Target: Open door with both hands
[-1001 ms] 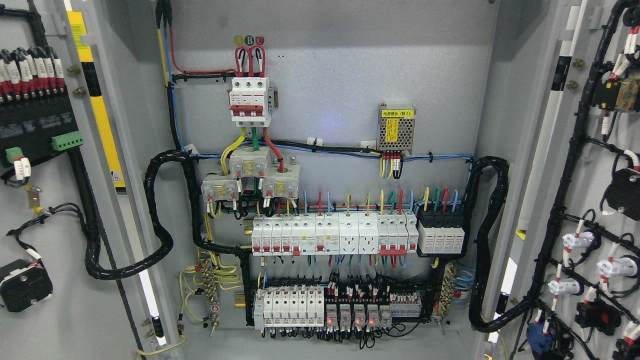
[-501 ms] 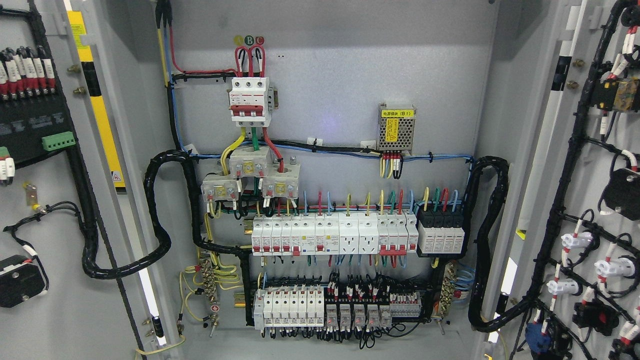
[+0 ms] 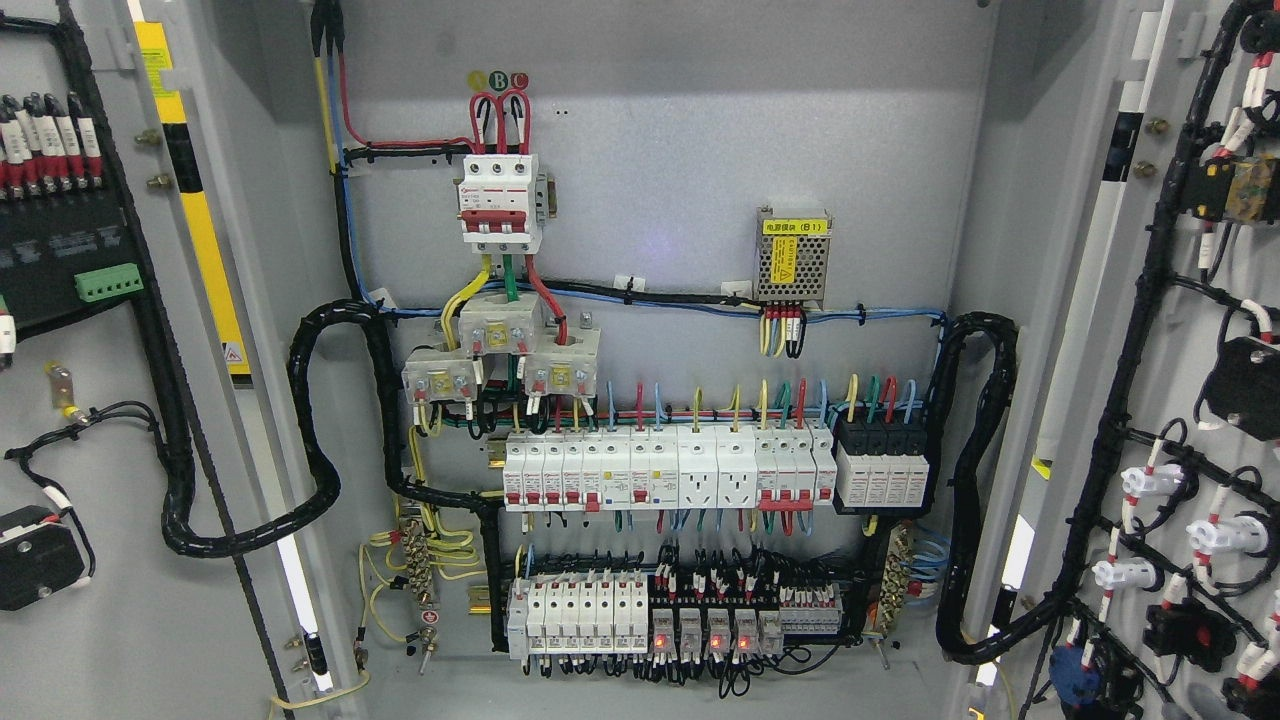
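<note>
Head view: both cabinet doors wide open around wired interior.

Head view, straight into an open grey metal electrical cabinet.

The single camera faces the cabinet's back panel head-on from close in, tilted slightly down, so the rows of white circuit breakers sit at centre. The left grey door's inner face and the right grey door's inner face fill the picture's edges, each cut off by the frame.
</note>
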You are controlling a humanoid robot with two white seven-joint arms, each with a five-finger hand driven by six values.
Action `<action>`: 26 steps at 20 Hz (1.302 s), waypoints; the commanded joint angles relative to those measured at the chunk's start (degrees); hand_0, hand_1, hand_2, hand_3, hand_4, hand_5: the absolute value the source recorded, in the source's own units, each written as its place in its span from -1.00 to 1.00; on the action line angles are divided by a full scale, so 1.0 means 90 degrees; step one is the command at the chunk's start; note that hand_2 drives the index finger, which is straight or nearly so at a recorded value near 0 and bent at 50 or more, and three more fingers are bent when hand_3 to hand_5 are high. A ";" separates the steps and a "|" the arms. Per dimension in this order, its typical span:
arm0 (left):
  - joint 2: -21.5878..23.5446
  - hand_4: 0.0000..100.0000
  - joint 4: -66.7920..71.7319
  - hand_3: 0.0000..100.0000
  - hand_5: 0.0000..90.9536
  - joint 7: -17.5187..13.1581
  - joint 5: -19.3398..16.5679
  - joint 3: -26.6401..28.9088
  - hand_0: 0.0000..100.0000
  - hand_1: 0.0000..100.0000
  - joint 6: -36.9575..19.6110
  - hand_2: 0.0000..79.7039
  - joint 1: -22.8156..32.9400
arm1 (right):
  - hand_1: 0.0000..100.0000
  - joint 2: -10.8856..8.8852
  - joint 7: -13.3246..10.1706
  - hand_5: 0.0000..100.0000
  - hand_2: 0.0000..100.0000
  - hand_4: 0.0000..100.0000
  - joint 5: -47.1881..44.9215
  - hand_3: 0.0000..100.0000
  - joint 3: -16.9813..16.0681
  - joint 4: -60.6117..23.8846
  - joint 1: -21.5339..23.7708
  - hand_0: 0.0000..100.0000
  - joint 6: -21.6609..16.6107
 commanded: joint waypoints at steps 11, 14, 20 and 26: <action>-0.0090 -1.00 -0.1531 -1.00 -1.00 0.0058 -0.0077 -0.1182 -0.76 0.11 -0.0017 -1.00 0.0219 | 0.00 -0.0224 0.0008 -1.00 -0.92 -1.00 0.0310 -1.00 0.1413 0.2084 0.0017 -1.00 0.0025; -0.0178 -1.00 -0.1913 -1.00 -1.00 0.0262 -0.0174 -0.1865 -0.76 0.11 -0.0066 -1.00 0.0336 | 0.00 -0.0224 0.0018 -1.00 -0.92 -1.00 0.0320 -1.00 0.1560 0.2846 0.0007 -1.00 0.0016; -0.1113 -1.00 -0.1447 -1.00 -1.00 0.0702 -0.1978 -0.3788 -0.76 0.11 -0.0270 -1.00 0.0911 | 0.00 -0.0195 0.0018 -1.00 -0.92 -1.00 0.0651 -1.00 0.1735 0.4923 -0.0129 -1.00 0.0025; -0.2043 -1.00 0.1334 -1.00 -1.00 0.0848 -0.3044 -0.5178 -0.76 0.11 -0.0964 -1.00 0.1020 | 0.00 0.0293 0.0018 -1.00 -0.92 -1.00 0.0720 -1.00 0.1667 0.7337 -0.0753 -1.00 0.0025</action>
